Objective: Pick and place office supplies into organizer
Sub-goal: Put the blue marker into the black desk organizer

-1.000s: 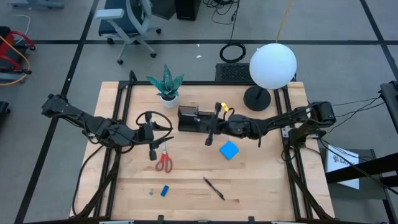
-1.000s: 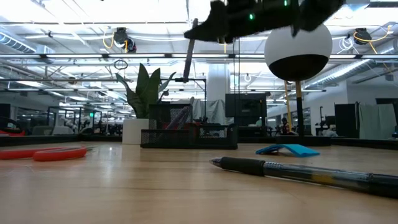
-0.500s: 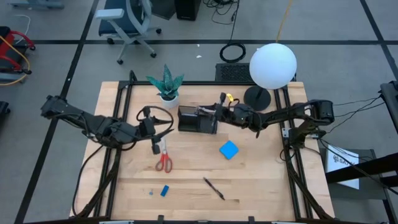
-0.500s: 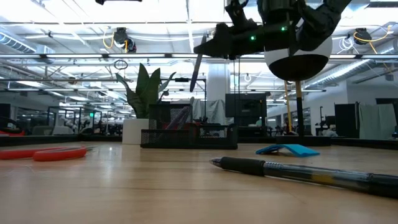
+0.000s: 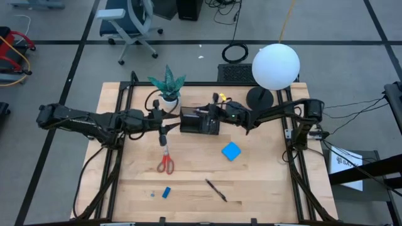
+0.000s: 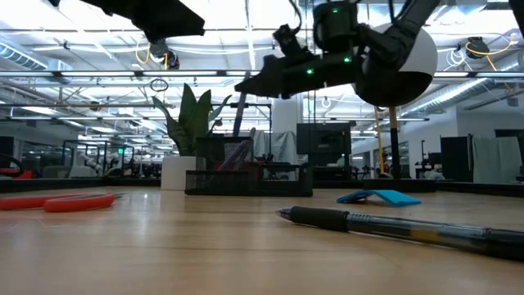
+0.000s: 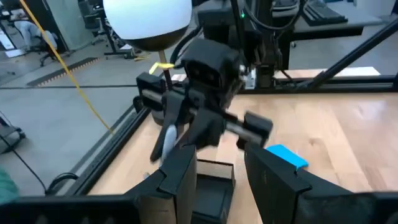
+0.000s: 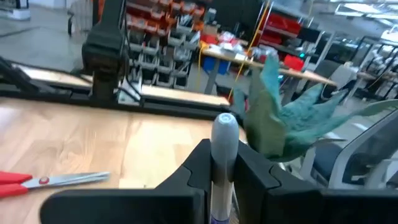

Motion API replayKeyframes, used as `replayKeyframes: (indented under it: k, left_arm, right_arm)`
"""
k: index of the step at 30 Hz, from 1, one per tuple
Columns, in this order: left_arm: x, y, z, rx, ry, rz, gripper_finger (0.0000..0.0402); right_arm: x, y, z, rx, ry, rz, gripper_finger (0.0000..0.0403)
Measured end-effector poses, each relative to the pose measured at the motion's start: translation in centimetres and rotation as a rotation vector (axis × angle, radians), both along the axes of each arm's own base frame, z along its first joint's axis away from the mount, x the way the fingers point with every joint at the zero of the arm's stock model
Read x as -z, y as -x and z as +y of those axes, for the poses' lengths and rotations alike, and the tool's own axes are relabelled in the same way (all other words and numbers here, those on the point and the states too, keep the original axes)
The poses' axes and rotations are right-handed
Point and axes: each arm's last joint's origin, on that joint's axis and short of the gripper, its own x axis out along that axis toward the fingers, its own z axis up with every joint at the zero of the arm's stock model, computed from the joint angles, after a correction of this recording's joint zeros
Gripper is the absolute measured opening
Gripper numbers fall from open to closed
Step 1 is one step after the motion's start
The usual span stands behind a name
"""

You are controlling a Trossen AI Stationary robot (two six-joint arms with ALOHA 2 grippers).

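Note:
My right gripper [image 5: 208,116] hovers over the black mesh organizer [image 5: 200,120], shut on a thin grey-capped pen [image 6: 240,113] that points down at the tray [image 6: 246,176]. My left gripper [image 5: 162,127] is open and stands just left of the organizer; its wrist view looks at the right gripper and the pen [image 7: 166,139]. Red-handled scissors [image 5: 166,159], the blue notepad [image 5: 231,150], a black pen [image 5: 215,189] and a tiny blue block [image 5: 166,192] lie flat on the table. My right gripper pinches the pen between its two fingers just below the grey cap end [image 8: 224,132], which sticks out past them. The fingers come from the table's right, slanting down, and lie across the pen. The pen is lifted clear, nearly upright, with its lower end [image 6: 237,131] over the organizer's top.
A green potted plant [image 5: 167,85] stands just beyond the organizer's left end. The white globe lamp [image 5: 275,65] and its round black base [image 5: 259,99] are to the right. A purple pen [image 6: 233,154] leans inside the organizer. Bare wood lies along the near edge.
My right gripper has carried the pen from near the notepad toward the far edge, then left over the organizer and lower. The pen tipped on the way and is near upright again. My left gripper has moved from the scissors toward the far edge, up beside the organizer.

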Motion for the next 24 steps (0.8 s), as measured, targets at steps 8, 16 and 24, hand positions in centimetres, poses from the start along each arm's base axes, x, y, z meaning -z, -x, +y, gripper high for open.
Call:
replayKeyframes:
  k: [8, 16, 24]
  left_arm:
    - [-0.2, 1.0, 0.2, -0.002, 0.026, -0.044, 0.0145]
    - [-0.5, 1.2, -0.3, 0.022, 0.038, -0.06, 0.0145]
    - [-0.5, 1.2, -0.3, 0.019, 0.041, -0.061, 0.0145]
  right_arm:
    - [0.9, -0.9, -0.4, 0.032, -0.008, 0.073, 0.0033]
    - [1.1, -0.6, -1.2, 0.076, -0.04, 0.09, 0.0033]
    - [1.1, -0.7, -1.2, 0.08, -0.049, 0.082, 0.0086]
